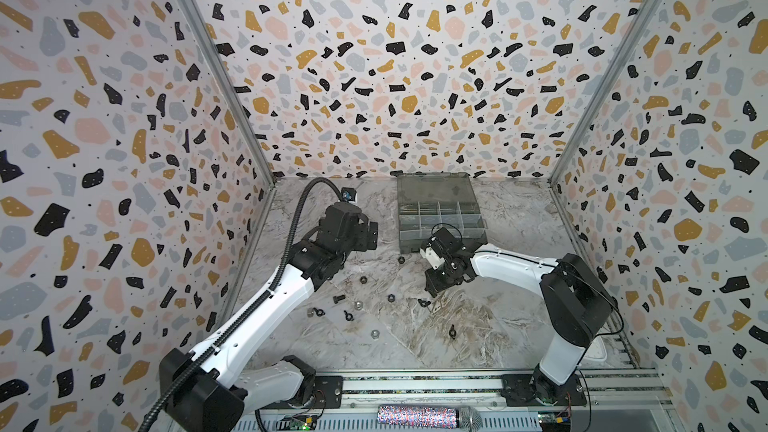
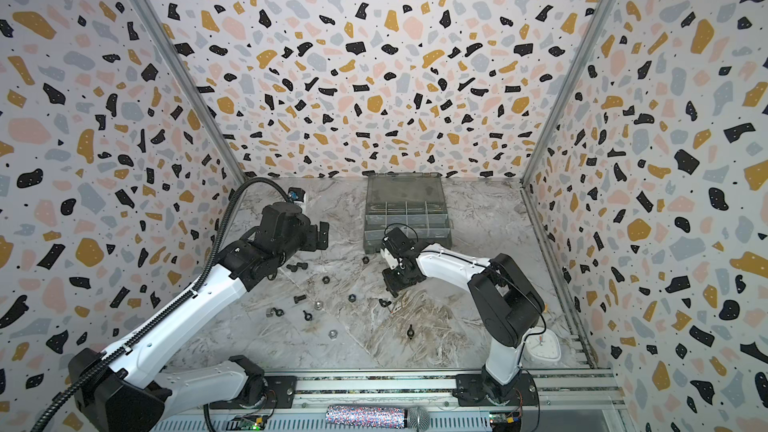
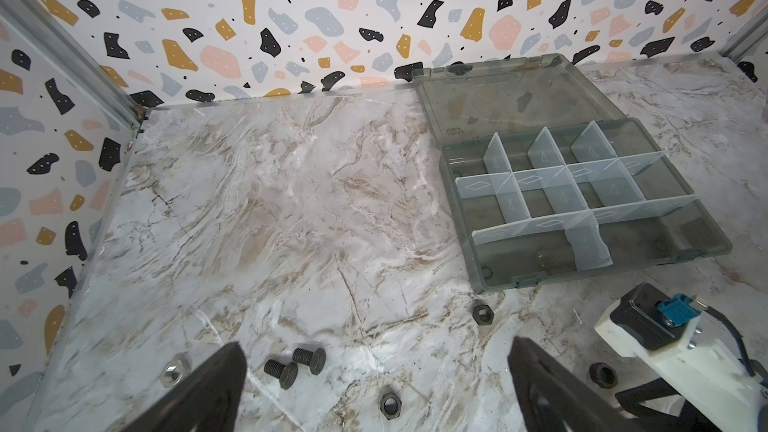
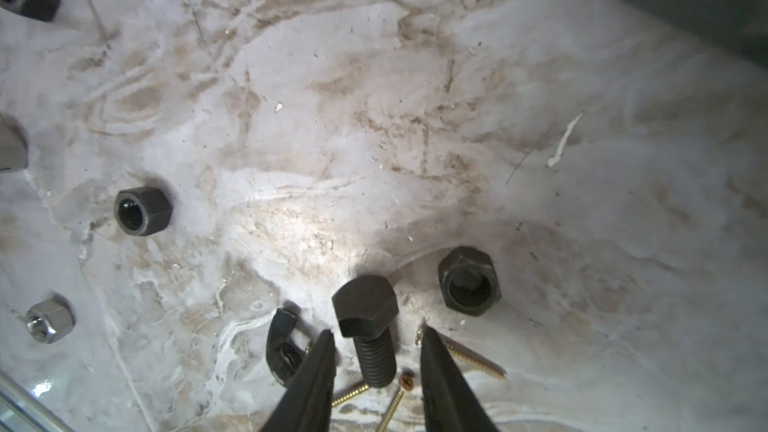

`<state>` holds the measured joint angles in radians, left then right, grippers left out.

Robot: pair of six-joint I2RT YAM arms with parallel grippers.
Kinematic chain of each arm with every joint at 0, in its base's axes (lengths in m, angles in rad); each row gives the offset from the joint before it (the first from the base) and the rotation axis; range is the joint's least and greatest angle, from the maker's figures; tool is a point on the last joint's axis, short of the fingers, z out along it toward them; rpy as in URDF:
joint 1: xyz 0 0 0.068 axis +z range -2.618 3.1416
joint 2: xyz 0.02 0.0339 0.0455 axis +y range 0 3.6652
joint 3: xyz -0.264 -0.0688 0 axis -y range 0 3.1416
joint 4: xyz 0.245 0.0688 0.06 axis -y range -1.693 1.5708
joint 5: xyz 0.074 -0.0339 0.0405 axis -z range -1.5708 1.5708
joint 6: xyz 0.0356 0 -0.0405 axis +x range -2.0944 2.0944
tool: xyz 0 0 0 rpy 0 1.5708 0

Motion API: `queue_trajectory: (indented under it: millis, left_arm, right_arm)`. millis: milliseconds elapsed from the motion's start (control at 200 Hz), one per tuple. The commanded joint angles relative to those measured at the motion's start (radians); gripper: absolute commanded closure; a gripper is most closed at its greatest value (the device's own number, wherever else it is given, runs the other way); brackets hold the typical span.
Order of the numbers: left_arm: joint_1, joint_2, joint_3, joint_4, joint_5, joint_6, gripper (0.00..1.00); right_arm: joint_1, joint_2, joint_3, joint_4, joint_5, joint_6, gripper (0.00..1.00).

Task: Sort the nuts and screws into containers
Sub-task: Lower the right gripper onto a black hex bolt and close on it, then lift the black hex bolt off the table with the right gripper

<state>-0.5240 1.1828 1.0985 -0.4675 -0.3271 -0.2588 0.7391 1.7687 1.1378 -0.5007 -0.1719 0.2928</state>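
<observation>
My right gripper [image 4: 376, 342] is open low over the marble table, its fingers on either side of a black screw [image 4: 365, 326] without touching it. A black wing nut [image 4: 282, 347], a black hex nut [image 4: 469, 280] and thin brass screws [image 4: 469, 357] lie close by. In a top view this gripper [image 1: 432, 290] hangs in front of the grey box of containers [image 1: 442, 243], whose lid lies open. My left gripper [image 3: 378, 367] is wide open and empty above two black screws [image 3: 282, 371] and a nut [image 3: 390, 405]. More nuts [image 1: 390, 297] are scattered mid-table.
The box's flat lid [image 3: 498, 93] lies against the back wall. The right arm's wrist camera [image 3: 648, 326] sits just in front of the box. A white clock [image 2: 540, 344] lies at the front right, and a microphone [image 1: 469, 415] on the front rail.
</observation>
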Motion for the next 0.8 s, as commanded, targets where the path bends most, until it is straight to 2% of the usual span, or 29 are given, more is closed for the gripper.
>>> queue_trajectory:
  millis: [0, 275, 516, 796]
  left_arm:
    - [-0.002, -0.018, -0.015, 0.006, -0.035, -0.003, 0.00]
    - [-0.002, -0.029, -0.025, -0.008, -0.065, 0.002, 0.00]
    - [-0.002, -0.034, -0.011, -0.019, -0.071, 0.018, 0.00]
    - [-0.001, -0.063, -0.009, -0.033, -0.062, 0.038, 0.00]
  right_arm:
    - [0.008, 0.010, 0.028, -0.030, -0.007, -0.025, 0.63]
    - [0.025, 0.070, 0.066, -0.037, -0.007, -0.046, 0.66]
    - [0.040, 0.107, 0.086, -0.037, 0.004, -0.031, 0.77]
    - [0.040, 0.116, 0.082, -0.027, -0.001, -0.009, 0.81]
